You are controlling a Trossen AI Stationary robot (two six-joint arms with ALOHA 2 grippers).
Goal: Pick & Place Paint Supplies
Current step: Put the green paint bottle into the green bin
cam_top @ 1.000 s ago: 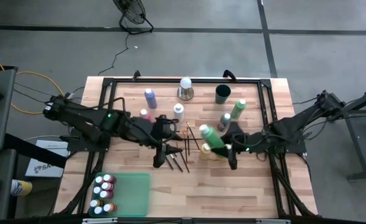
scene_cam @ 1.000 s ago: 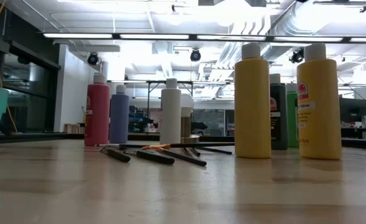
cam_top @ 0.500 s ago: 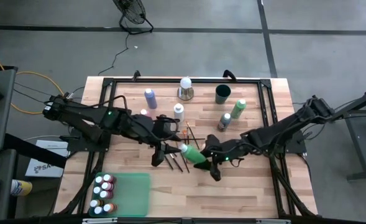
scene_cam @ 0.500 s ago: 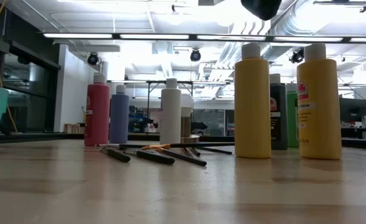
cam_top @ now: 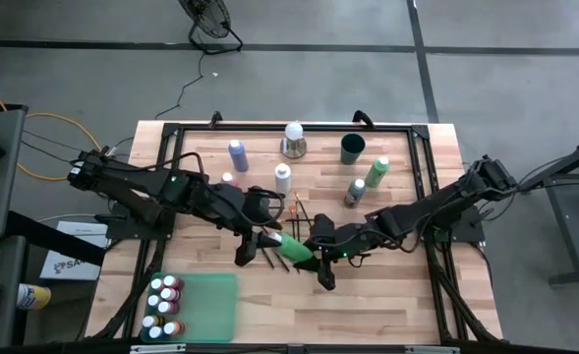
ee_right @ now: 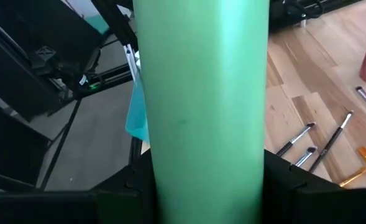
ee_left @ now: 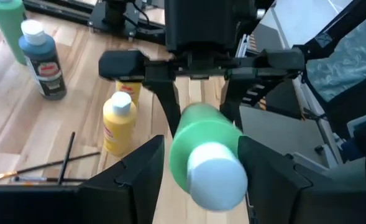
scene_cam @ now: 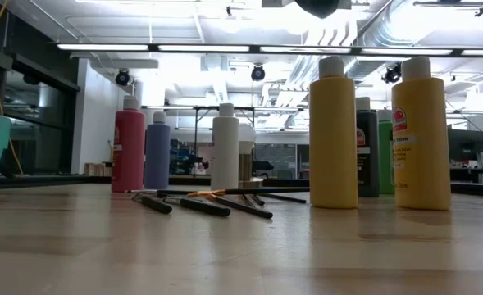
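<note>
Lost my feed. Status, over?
Right gripper shut on green bottle, above table. Left gripper open around its cap end. Brushes below.

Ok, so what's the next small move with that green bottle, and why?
Probably close the left gripper on the green bottle. The right gripper holds it above the table, with its cap end sitting between the left gripper's open fingers, so a handover looks set up. The right one shouldn't let go before that.
</note>
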